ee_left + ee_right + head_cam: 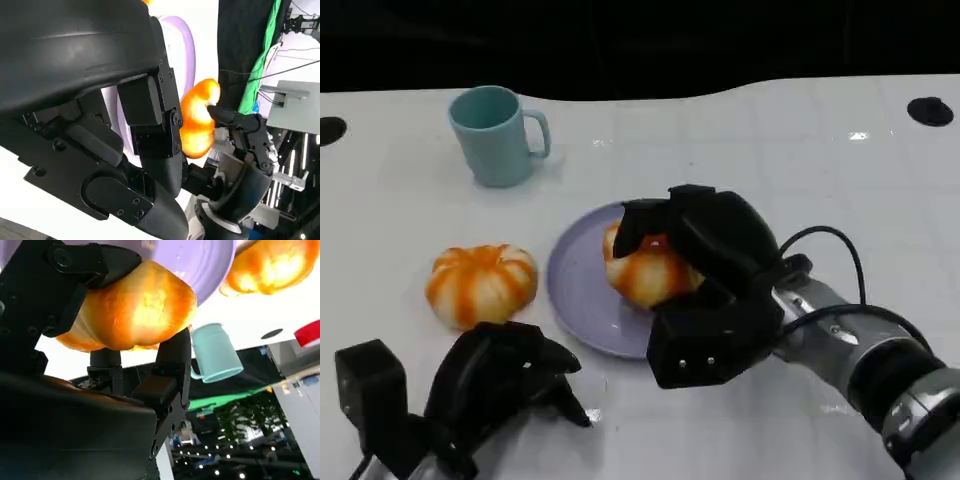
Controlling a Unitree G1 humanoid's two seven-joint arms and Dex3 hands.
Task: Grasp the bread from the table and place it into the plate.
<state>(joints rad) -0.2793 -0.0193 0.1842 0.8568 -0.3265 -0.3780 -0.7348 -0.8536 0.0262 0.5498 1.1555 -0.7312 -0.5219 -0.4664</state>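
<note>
Black screw-studded right hand [705, 290], cabled silver forearm [865, 365].

white surface, dark room beyond

a glossy white surface [740, 140] fills the head view, marked with faint grid lines and small bright glints of overhead light. its far edge runs in a wavy line against blackness. two round black holes [930, 110] sit near the far corners. in the left wrist view a green cloth [261, 55] hangs beside a black drape [235, 45], with a grey box [292, 107] nearby. the right wrist view shows small points of light [220, 460] in a dim room.
</note>
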